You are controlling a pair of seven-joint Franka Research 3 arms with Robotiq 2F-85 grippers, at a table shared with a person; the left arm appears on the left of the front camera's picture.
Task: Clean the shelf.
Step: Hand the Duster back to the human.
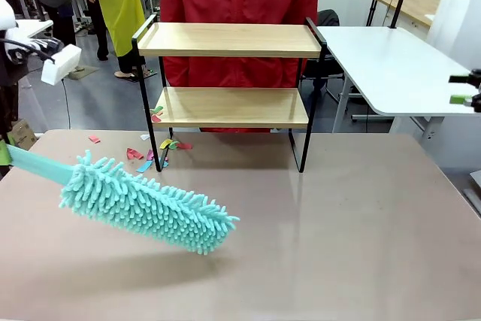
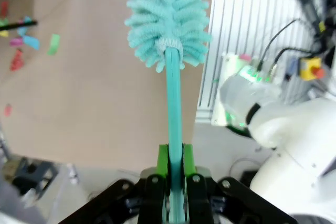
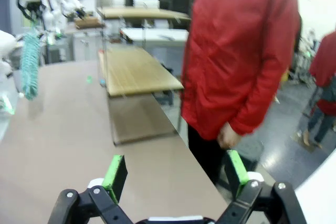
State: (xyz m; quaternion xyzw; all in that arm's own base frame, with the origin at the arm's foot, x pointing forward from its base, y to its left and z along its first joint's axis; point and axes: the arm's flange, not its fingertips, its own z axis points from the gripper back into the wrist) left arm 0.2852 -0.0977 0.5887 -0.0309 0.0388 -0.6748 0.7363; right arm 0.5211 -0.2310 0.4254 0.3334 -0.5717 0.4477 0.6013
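Fluff on the teal duster (image 1: 146, 212) hangs just over the brown table (image 1: 361, 238) because the left gripper (image 2: 175, 174) is squeezed tight on its handle, ready to sweep, while the shelf (image 1: 229, 73) stands farther back, well away from the wide-open, empty right gripper (image 3: 176, 174).

Wood-board, black-metal shelf (image 1: 229, 40); fluffy duster (image 1: 146, 210)

No text, label, brand, number or sign can be read in any of the pictures.
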